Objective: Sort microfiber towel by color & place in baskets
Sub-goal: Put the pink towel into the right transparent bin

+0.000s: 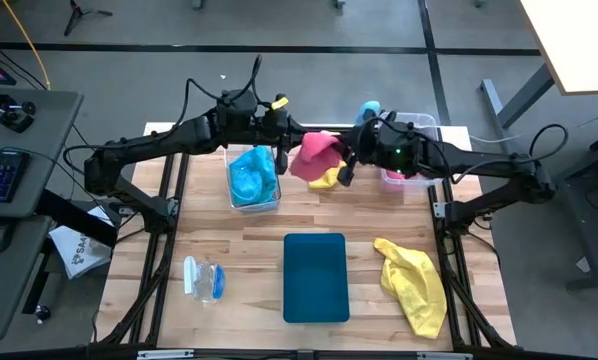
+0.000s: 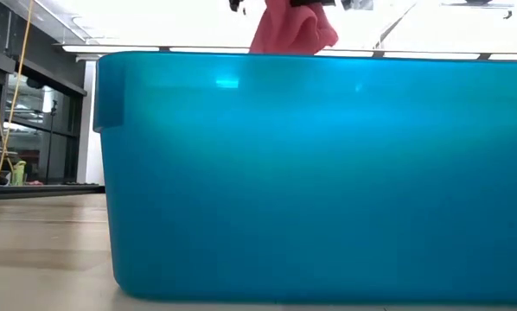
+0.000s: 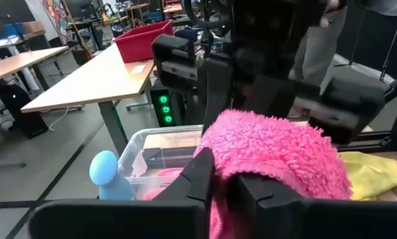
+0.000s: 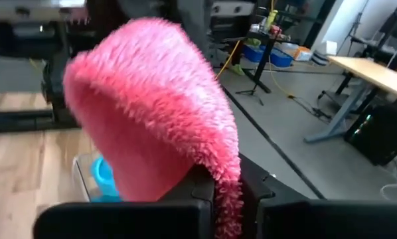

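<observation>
A pink microfiber towel [image 1: 317, 155] hangs in the air between my two grippers, above the table's far middle. My left gripper [image 1: 283, 140] is shut on its left side and my right gripper [image 1: 347, 165] on its right side. A blue towel [image 1: 252, 176] lies in the left clear basket [image 1: 231, 200]. Something pink [image 1: 391, 178] lies in the right clear basket [image 1: 426, 122]. One yellow towel [image 1: 327, 180] lies on the table under the pink one, another [image 1: 416, 287] at the near right. The dark-teal tray [image 1: 315, 277] stands near the front middle. My left gripper pinches a bunched part of the pink towel [image 3: 220, 166] between its two fingers, coming about level from the table's left. The cloth bulges out beyond the fingers, clear of the table. My right gripper pinches a folded edge of the pink towel [image 4: 228, 174] between its two fingers, about level from the table's right. The cloth arches up past the fingers and hangs lifted.
A clear bottle [image 1: 204, 278] with a light-blue cap lies at the near left. A light-blue rounded object [image 1: 367, 108] stands by the right basket. In the low view the teal tray's wall [image 2: 310, 181] blocks nearly everything. Bare wood shows between the tray and the bottle.
</observation>
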Action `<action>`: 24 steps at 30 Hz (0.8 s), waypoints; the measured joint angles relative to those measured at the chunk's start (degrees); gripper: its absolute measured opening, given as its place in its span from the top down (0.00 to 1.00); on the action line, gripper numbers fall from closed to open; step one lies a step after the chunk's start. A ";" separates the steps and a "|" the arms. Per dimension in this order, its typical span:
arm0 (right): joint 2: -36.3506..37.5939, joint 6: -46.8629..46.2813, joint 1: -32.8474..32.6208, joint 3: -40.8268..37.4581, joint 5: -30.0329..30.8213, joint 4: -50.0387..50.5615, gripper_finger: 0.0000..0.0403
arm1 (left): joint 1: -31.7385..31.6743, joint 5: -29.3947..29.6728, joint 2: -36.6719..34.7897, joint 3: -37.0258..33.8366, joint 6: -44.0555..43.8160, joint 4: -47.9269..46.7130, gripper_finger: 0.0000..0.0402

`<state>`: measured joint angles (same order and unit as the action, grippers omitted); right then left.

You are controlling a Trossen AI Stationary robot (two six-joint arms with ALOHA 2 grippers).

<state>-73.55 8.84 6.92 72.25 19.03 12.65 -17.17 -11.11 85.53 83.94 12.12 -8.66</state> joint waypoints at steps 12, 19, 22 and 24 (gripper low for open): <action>11.88 -2.64 1.95 0.00 4.52 13.24 0.99 | -3.43 22.63 -7.11 -0.02 5.26 -27.85 0.58; 19.74 -12.72 5.89 0.02 17.94 32.83 1.00 | -5.70 16.75 -14.07 -7.18 -6.36 -34.56 0.50; 21.52 -17.83 7.77 0.02 22.73 40.69 1.00 | -3.97 15.60 -17.46 -13.13 -10.34 -30.32 0.50; 22.14 -21.05 9.19 0.02 25.84 44.67 1.00 | -2.52 15.57 -19.77 -17.31 -13.00 -26.56 0.50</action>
<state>-51.41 -12.21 16.10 72.27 44.87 57.32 -19.69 4.46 65.76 66.63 -0.88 -35.21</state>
